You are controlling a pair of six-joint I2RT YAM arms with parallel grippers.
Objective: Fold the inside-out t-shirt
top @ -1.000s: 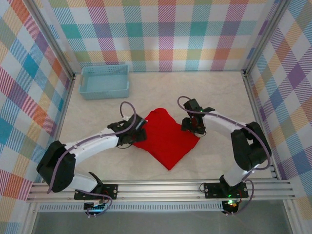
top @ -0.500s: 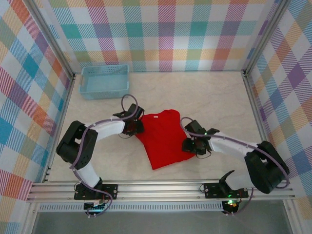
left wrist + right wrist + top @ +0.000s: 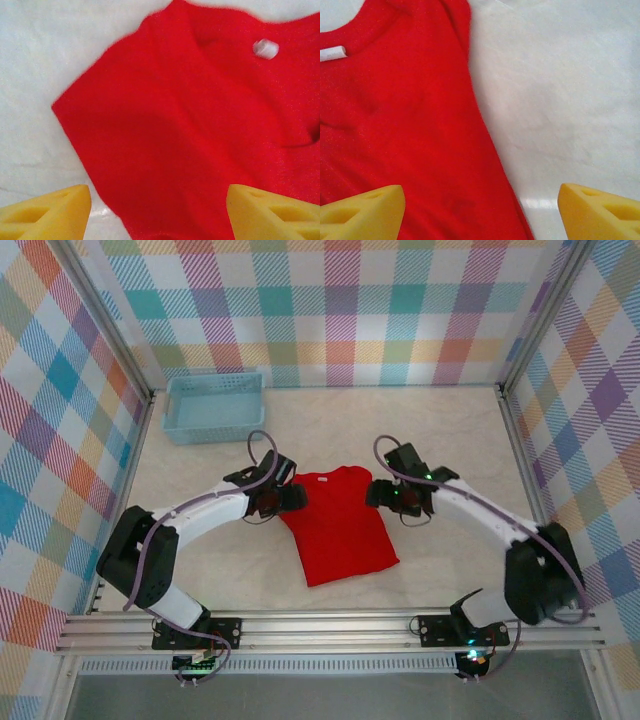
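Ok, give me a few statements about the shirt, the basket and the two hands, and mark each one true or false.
1. The red t-shirt lies on the table, outside the basket. True.
2. The left hand is clamped shut on a sleeve. False: its fingers stand wide apart, with the cloth lying flat below them.
3. A white label shows on the t-shirt. True.
4. The basket sits at the near right of the table. False: it is at the far left corner.
5. The right hand is open over a side edge of the t-shirt. True.
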